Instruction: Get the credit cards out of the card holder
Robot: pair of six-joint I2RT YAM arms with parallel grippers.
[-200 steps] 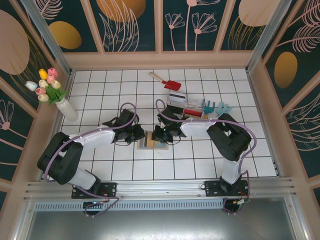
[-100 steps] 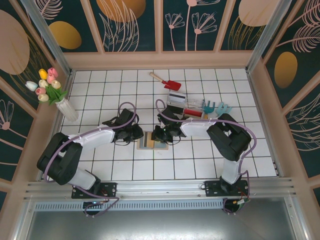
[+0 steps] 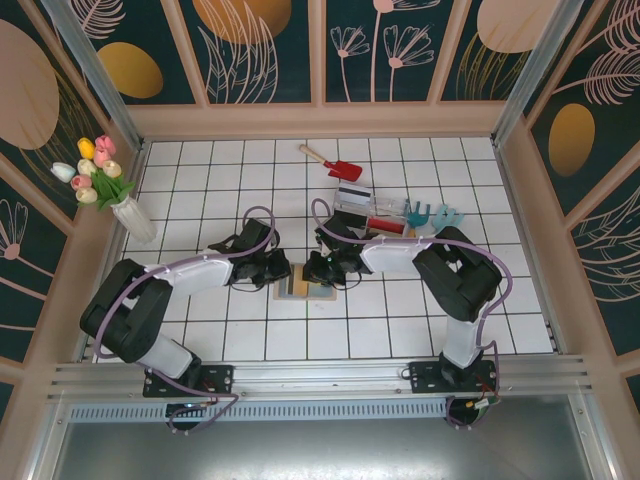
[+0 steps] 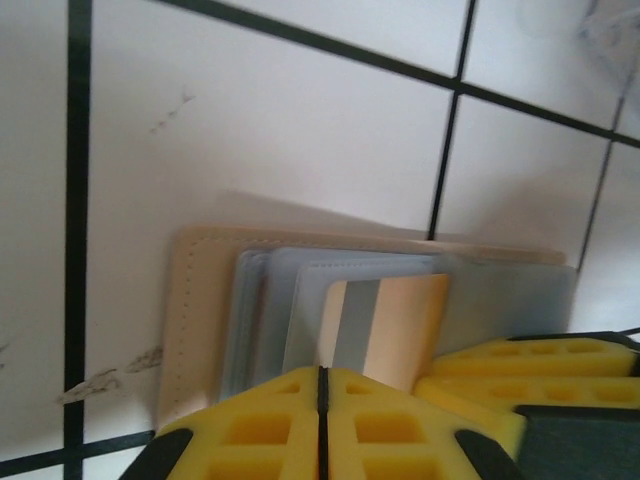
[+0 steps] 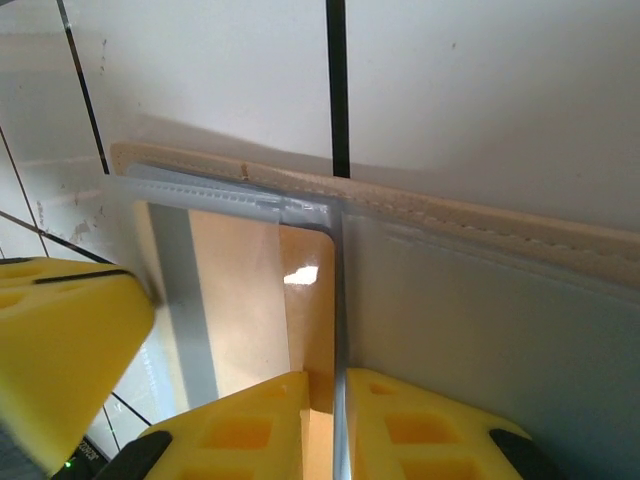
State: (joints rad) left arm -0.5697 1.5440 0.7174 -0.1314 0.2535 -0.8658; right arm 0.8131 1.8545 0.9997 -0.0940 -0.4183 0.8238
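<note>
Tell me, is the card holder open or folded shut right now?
Open. The card holder lies spread flat on the tiles, blue-grey pockets facing up, with a tan card showing in one pocket.

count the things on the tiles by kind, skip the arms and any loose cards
red toy shovel: 1
teal toy tools: 2
vase of tulips: 1
clear tray: 1
card holder: 1
total: 6

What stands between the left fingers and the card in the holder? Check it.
Nothing visible does: the left fingers sit right at the tan card's exposed end. The card holder's pocket sleeves the rest.
</note>
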